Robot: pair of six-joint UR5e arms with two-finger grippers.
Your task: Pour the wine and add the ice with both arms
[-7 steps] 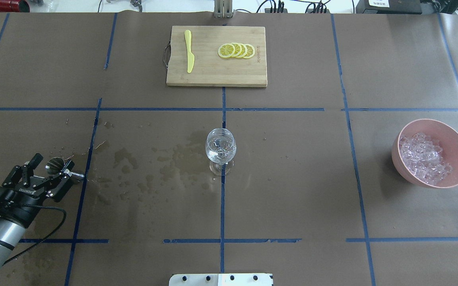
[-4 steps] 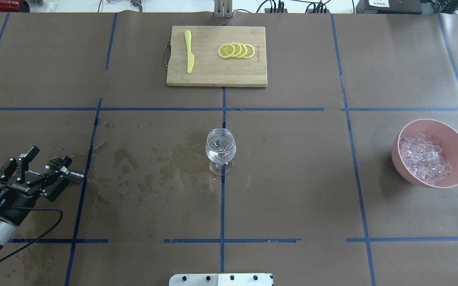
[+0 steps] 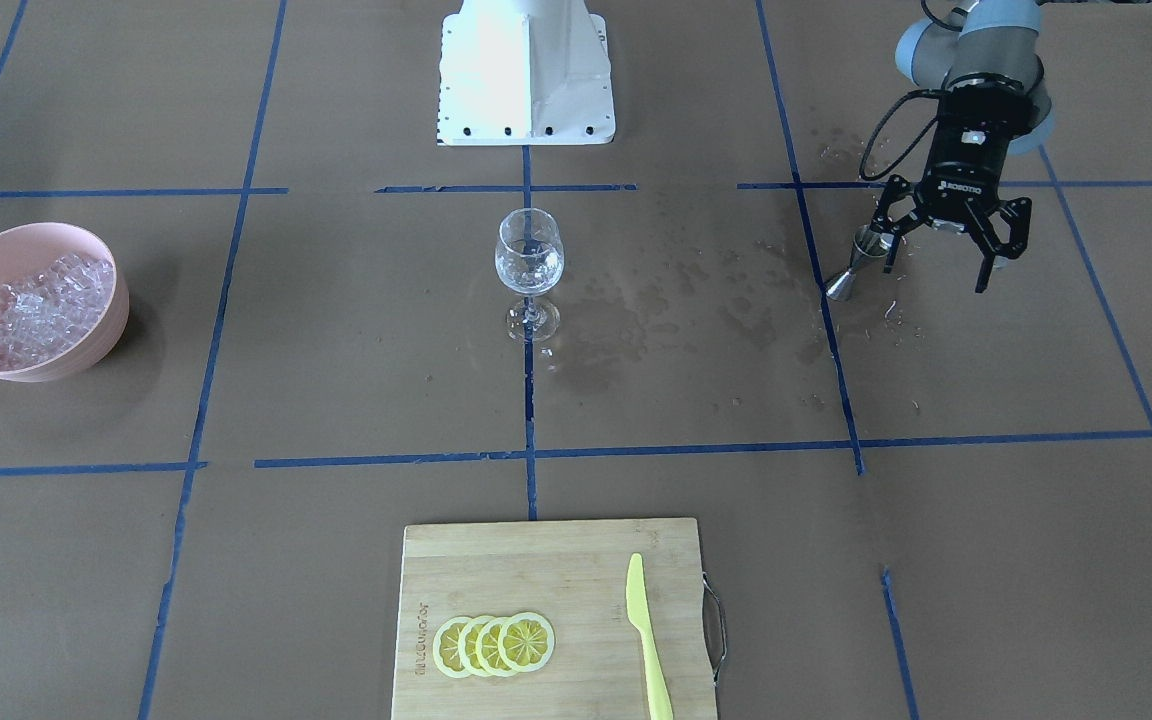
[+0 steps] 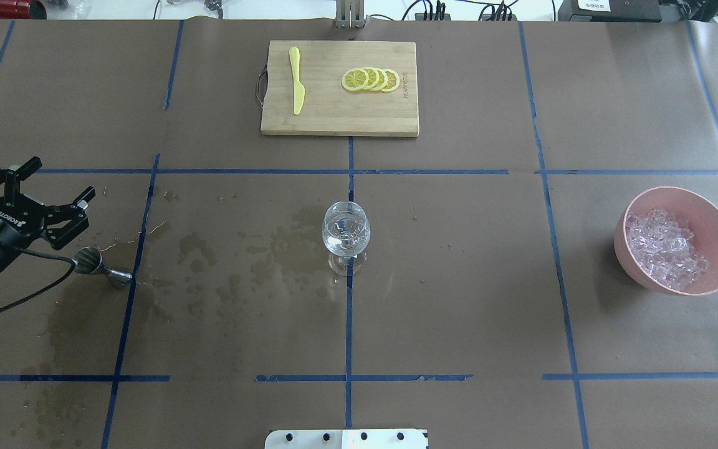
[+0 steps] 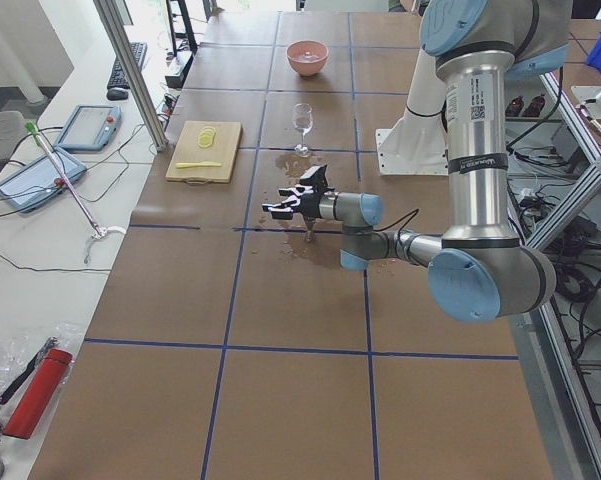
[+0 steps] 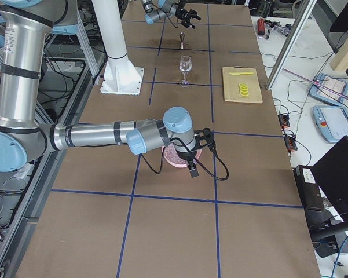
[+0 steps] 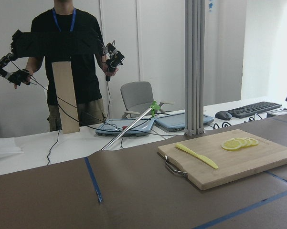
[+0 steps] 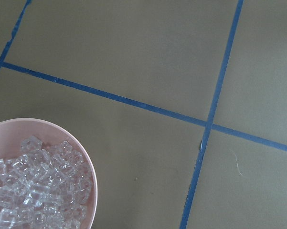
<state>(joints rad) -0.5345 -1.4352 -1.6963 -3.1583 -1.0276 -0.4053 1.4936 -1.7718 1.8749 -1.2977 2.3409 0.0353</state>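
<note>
Your left black two-finger gripper (image 4: 53, 183): jaws spread wide, empty, hovering just beside small steel jigger (image 4: 100, 265), not touching. Clear water-like wine (image 4: 346, 242) sits in clear stemmed glass (image 4: 346, 219), mid-table. Heap of small clear ice cubes (image 4: 664, 249) fills pink bowl (image 4: 711, 224). Right gripper (image 6: 197, 153) near bowl; its jaws are spread wide, empty.

Silver-grey tubes with pale blue joint caps are recorded on the left arm (image 5: 473, 120) and right arm (image 6: 87, 136). The black left gripper (image 4: 61, 178) is lettered in white. A black cable (image 3: 874, 135) is fitted. The box-shaped base (image 3: 526, 70) is white.
</note>
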